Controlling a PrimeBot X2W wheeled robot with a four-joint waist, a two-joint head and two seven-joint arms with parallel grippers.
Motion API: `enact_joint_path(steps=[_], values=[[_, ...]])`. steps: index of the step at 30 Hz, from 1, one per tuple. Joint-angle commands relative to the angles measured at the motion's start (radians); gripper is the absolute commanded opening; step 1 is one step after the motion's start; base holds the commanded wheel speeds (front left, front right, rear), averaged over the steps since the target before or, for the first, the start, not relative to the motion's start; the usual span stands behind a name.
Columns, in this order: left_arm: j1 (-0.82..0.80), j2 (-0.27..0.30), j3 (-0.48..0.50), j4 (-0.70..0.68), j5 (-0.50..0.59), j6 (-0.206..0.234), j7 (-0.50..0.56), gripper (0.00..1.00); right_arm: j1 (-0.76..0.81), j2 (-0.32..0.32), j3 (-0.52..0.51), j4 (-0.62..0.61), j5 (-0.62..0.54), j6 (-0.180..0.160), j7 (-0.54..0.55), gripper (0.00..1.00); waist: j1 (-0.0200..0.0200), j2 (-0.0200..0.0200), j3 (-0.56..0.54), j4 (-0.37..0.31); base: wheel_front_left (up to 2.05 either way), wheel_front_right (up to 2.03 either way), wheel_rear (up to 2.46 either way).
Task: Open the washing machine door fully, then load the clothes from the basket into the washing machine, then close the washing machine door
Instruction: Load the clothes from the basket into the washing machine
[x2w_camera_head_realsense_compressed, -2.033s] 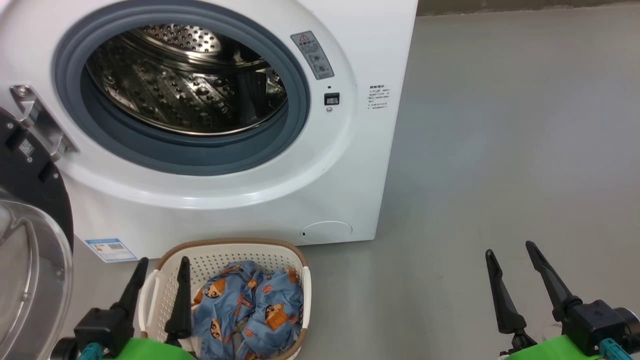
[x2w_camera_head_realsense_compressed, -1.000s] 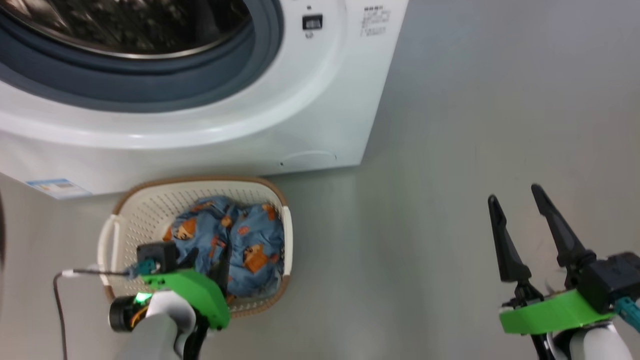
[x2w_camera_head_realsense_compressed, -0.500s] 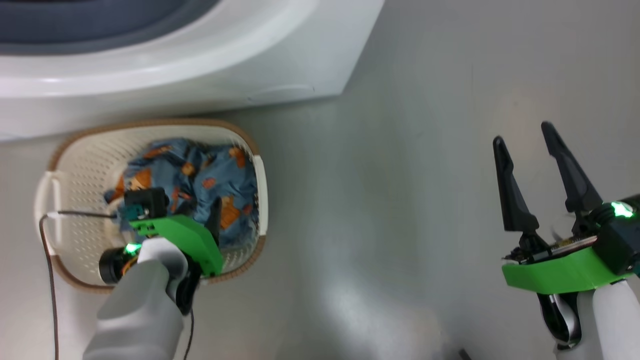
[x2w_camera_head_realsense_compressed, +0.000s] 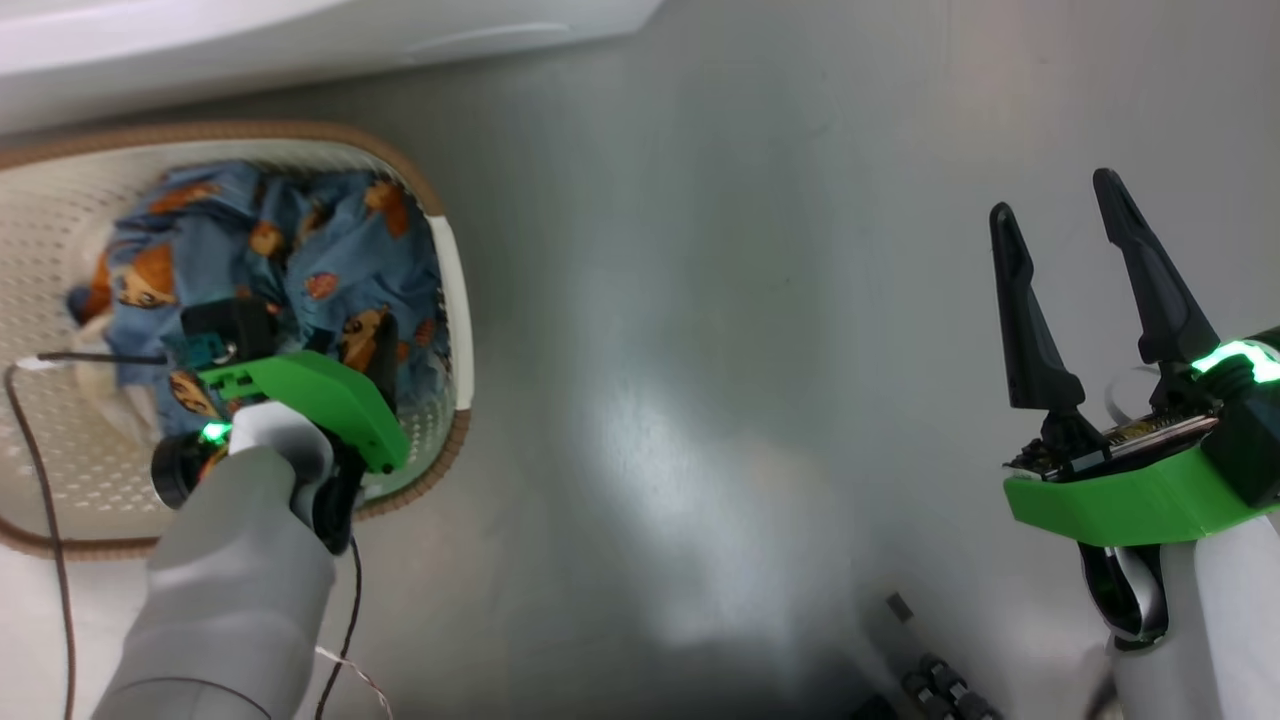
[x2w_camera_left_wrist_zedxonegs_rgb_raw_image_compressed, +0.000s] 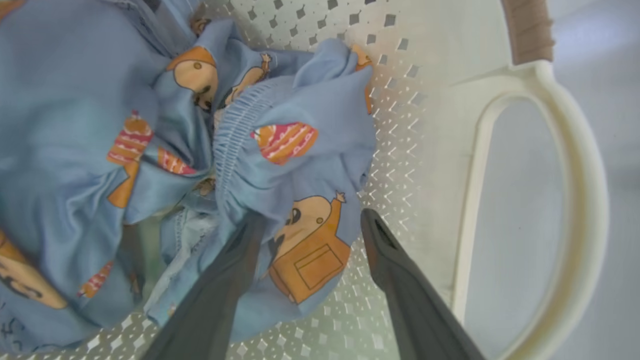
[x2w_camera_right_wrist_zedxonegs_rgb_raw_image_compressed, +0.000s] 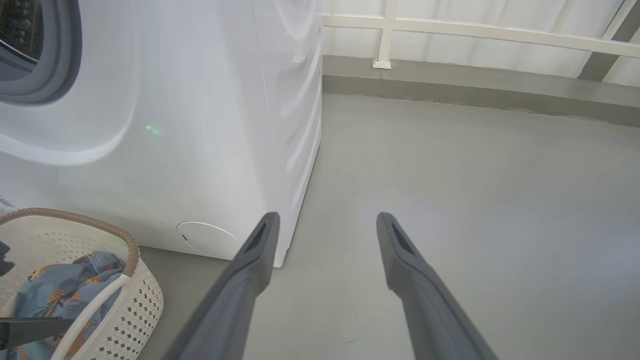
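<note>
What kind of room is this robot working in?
Probably a laundry area, perhaps a bare test room: a white front-loading washing machine, a basket of blue printed clothes beside it, and a plain grey floor.

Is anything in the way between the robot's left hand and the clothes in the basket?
Nothing visible. The left gripper is over the basket, its open fingers still above the clothes.

Crumpled light blue cartoon-printed fabric clothes (x2w_camera_left_wrist_zedxonegs_rgb_raw_image_compressed: 300, 105) lie heaped in the cream perforated plastic basket (x2w_camera_left_wrist_zedxonegs_rgb_raw_image_compressed: 440, 100), brown-rimmed, standing upright just in front of the big white boxy washing machine (x2w_camera_right_wrist_zedxonegs_rgb_raw_image_compressed: 210, 100).
</note>
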Motion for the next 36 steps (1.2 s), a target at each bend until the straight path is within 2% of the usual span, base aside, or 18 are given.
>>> enact_joint_path(steps=[1,5,10,15,16,18,19,25,36], values=[[0.008,0.035,0.020,0.003,-0.006,0.004,-0.007,1.00,0.007,-0.006,0.025,-0.026,0.019,0.006,-0.012,1.00,-0.0001,-0.0001,0.054,-0.029,0.00,0.00,0.00],[-0.017,0.041,0.025,0.016,-0.014,0.019,0.004,1.00,-0.003,-0.006,0.031,-0.029,0.022,0.006,-0.012,1.00,-0.0001,-0.0001,0.080,-0.039,0.00,0.00,0.00],[-0.046,0.052,0.028,0.025,-0.016,0.066,0.000,1.00,-0.014,-0.005,0.045,-0.028,0.030,0.006,-0.012,1.00,-0.0001,-0.0001,0.105,-0.056,0.00,0.00,0.00],[-0.055,0.060,0.024,0.028,-0.017,0.090,0.016,1.00,-0.016,-0.003,0.048,-0.027,0.037,0.006,-0.012,1.00,-0.0001,-0.0001,0.116,-0.068,0.00,0.00,0.00],[-0.056,0.060,0.023,0.029,-0.017,0.093,0.019,0.92,-0.017,-0.003,0.049,-0.027,0.039,0.006,-0.012,1.00,-0.0001,-0.0001,0.117,-0.070,0.00,0.00,0.00],[-0.057,0.062,0.022,0.029,-0.018,0.100,0.016,0.39,-0.018,-0.003,0.050,-0.027,0.039,0.006,-0.012,1.00,-0.0001,-0.0001,0.118,-0.073,0.00,0.00,0.00],[-0.058,0.062,0.025,0.030,-0.020,0.106,0.008,0.00,-0.018,-0.002,0.050,-0.028,0.038,0.006,-0.012,1.00,-0.0001,-0.0001,0.118,-0.073,0.00,0.00,0.00],[-0.052,0.054,0.022,0.031,-0.026,0.121,0.003,0.00,-0.019,0.001,0.043,-0.024,0.030,0.006,-0.012,1.00,-0.0001,-0.0001,0.112,-0.068,0.00,0.00,0.00],[-0.042,0.029,0.005,0.031,-0.030,0.108,-0.056,0.00,-0.010,-0.010,0.026,-0.029,0.027,0.006,-0.012,1.00,-0.0001,-0.0001,0.059,-0.023,0.00,0.00,0.00]])
